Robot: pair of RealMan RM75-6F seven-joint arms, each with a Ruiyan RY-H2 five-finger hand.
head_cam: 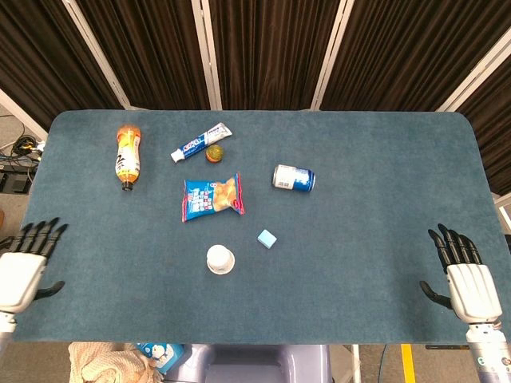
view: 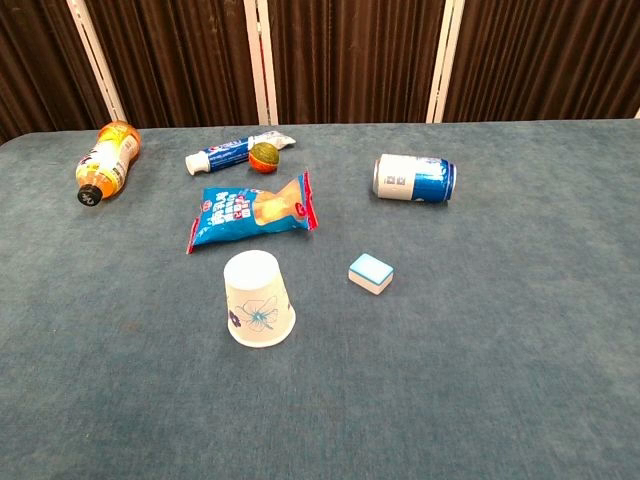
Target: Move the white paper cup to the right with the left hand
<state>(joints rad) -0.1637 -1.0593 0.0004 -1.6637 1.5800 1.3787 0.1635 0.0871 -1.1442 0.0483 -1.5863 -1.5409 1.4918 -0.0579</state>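
Observation:
The white paper cup (head_cam: 220, 259) (view: 257, 299) stands upside down on the blue table, near the front and a little left of centre. My left hand (head_cam: 22, 268) hovers at the table's front left corner, fingers spread and empty, far to the left of the cup. At the front right corner my right hand (head_cam: 465, 273) is also spread, holding nothing. Neither hand shows in the chest view.
A small blue-and-white block (head_cam: 267, 238) (view: 371, 273) lies just right of the cup. Behind it are a blue snack bag (head_cam: 212, 196), a blue can (head_cam: 294, 178) on its side, a toothpaste tube (head_cam: 200, 142), a small ball (head_cam: 214, 153) and an orange bottle (head_cam: 127, 155).

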